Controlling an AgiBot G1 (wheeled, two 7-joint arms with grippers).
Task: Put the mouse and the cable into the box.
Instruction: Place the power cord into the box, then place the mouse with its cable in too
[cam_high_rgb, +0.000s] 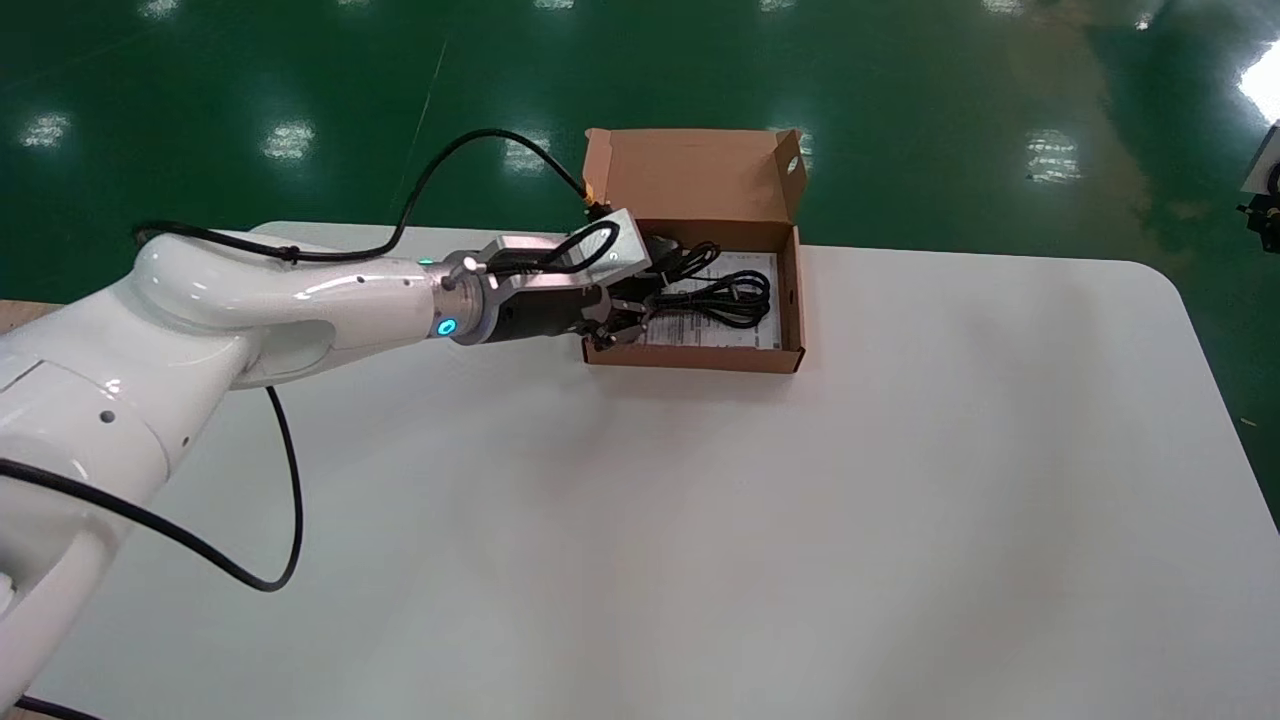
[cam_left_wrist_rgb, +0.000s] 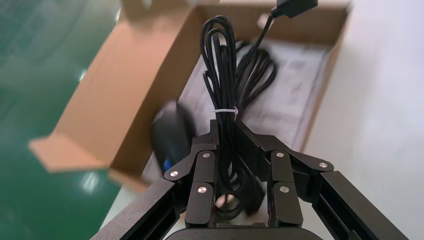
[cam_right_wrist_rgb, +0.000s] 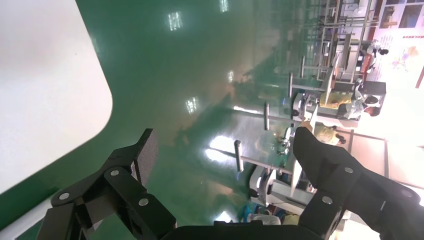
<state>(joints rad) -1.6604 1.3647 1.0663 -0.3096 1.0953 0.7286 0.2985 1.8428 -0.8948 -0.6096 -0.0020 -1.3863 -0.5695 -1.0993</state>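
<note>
Left arm (cam_high_rgb: 300, 290) reaches level over the box (cam_high_rgb: 796, 300), left end effector (cam_left_wrist_rgb: 227, 127) gripping cable (cam_left_wrist_rgb: 220, 60) (right end effector (cam_right_wrist_rgb: 225, 150) open).

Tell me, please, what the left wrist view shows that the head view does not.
Only the left wrist view: the left hand shut on the cable, and the mouse inside the box. Only the head view: the whole table and the left arm. Both: box, cable, printed sheet.
</note>
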